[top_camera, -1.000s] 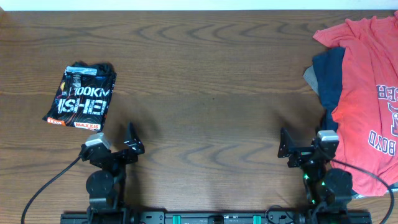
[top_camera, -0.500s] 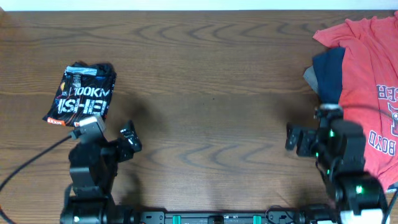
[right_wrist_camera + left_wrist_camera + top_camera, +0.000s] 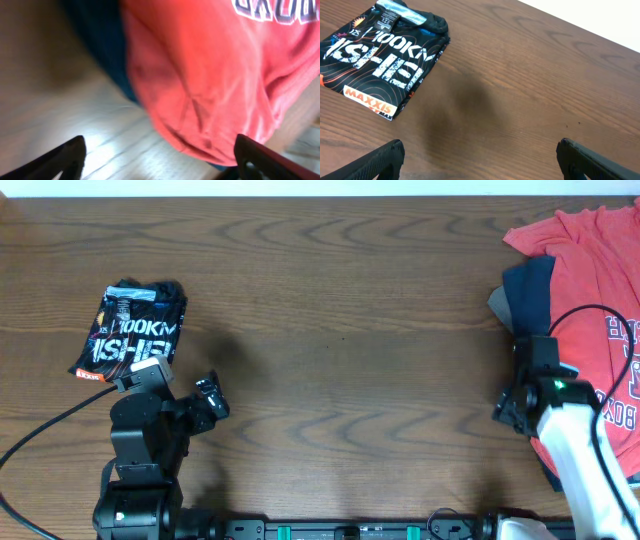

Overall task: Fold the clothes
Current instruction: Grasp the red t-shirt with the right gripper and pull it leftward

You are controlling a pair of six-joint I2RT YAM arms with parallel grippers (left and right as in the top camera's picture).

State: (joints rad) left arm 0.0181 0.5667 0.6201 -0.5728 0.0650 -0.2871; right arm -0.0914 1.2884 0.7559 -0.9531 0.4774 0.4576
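A coral-red T-shirt (image 3: 585,290) with white-and-navy lettering lies crumpled at the right edge of the table, over a navy shirt (image 3: 527,305). In the right wrist view the red shirt (image 3: 200,75) fills the upper frame with navy cloth (image 3: 100,45) to its left. My right gripper (image 3: 510,412) (image 3: 159,162) is open and empty at the red shirt's near left edge. A folded black T-shirt with white lettering (image 3: 132,335) (image 3: 382,62) lies at the left. My left gripper (image 3: 208,402) (image 3: 479,160) is open and empty over bare wood, right of the black shirt.
The table is dark brown wood (image 3: 340,310). The arms' bases and cables sit along the near edge (image 3: 350,530). The table's far edge meets a white wall.
My right arm has swung right and lowered, bringing its gripper to the red shirt's edge. My left arm has risen slightly.
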